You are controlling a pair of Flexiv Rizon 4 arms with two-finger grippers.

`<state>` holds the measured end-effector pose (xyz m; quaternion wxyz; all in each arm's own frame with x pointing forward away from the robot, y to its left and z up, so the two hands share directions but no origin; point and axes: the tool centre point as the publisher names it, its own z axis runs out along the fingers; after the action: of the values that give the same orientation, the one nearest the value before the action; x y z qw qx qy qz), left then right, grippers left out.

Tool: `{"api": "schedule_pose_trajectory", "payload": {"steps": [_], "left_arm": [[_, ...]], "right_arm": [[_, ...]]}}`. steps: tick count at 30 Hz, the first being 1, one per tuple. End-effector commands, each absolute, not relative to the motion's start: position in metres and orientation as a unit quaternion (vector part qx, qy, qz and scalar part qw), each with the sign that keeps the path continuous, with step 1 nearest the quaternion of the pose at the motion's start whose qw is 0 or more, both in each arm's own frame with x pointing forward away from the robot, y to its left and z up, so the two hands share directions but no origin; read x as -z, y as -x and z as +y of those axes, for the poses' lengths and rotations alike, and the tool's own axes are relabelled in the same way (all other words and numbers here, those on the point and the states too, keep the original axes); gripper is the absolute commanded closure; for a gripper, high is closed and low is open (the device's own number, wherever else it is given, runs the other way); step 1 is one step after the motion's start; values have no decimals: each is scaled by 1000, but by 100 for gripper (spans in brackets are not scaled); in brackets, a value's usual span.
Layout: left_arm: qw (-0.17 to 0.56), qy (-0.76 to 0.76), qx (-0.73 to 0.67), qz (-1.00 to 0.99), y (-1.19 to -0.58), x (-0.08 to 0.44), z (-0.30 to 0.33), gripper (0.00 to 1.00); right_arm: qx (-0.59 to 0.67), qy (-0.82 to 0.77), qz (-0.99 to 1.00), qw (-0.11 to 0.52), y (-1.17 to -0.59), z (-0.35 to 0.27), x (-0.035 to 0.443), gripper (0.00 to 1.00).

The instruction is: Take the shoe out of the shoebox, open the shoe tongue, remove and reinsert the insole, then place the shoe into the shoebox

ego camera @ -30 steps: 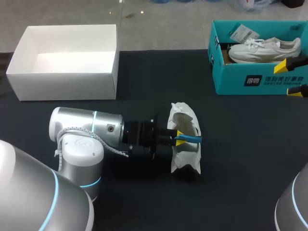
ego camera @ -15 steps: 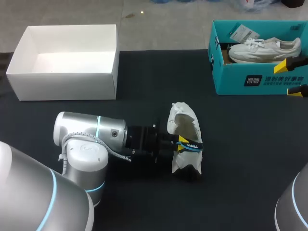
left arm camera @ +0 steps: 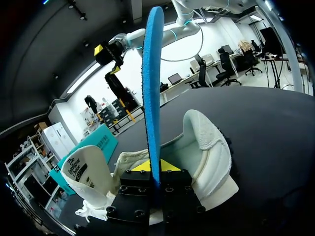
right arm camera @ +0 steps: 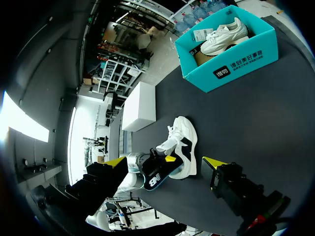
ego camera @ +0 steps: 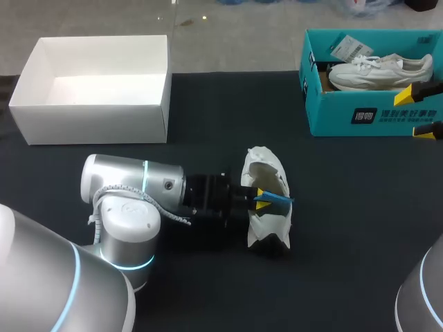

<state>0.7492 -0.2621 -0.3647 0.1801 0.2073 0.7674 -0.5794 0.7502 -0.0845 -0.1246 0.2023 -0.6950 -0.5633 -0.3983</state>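
A white shoe stands upright on the dark table, near the middle. My left gripper reaches in from the left over the shoe's opening and is shut on a blue insole. In the left wrist view the insole stands edge-on between the fingers of the left gripper, above the shoe, with the tongue folded out to one side. The teal shoebox at the back right holds a second white shoe. My right gripper hangs open in front of that box, at the right edge.
An empty white box stands at the back left. The right wrist view looks down on the shoe, the teal shoebox and the white box from high above the table.
The left arm has crept a little to the right. The insole dipped towards the shoe's opening and came level again. The right gripper has not moved.
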Motion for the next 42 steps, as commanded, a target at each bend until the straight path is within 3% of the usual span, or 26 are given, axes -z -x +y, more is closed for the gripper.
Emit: {"api": "schedule_pose_trajectory", "payload": {"steps": [1, 3, 5, 8, 19, 24, 30, 33, 42], "left_arm": [[177, -208, 577, 770, -753, 368, -267, 100], [177, -208, 579, 768, -750, 366, -267, 100], [178, -207, 581, 767, -748, 365, -267, 74], [179, -205, 584, 764, -745, 361, -266, 64], [184, -223, 589, 754, -731, 339, -268, 66], [183, -223, 592, 752, -729, 335, -267, 77], [175, -226, 590, 755, -717, 327, -268, 82], [166, -226, 587, 760, -714, 331, -269, 100], [152, -223, 564, 780, -732, 347, -274, 100]], "right_arm": [[397, 696, -563, 202, -750, -84, 125, 0], [397, 696, -563, 202, -750, -84, 125, 0], [397, 696, -563, 202, -750, -84, 125, 0], [397, 696, -563, 202, -750, -84, 125, 0], [397, 696, -563, 202, -750, -84, 125, 0], [397, 696, -563, 202, -750, -84, 125, 0], [397, 696, -563, 202, -750, -84, 125, 0], [397, 696, -563, 202, -750, -84, 125, 0], [397, 696, -563, 202, -750, -84, 125, 0]]}}
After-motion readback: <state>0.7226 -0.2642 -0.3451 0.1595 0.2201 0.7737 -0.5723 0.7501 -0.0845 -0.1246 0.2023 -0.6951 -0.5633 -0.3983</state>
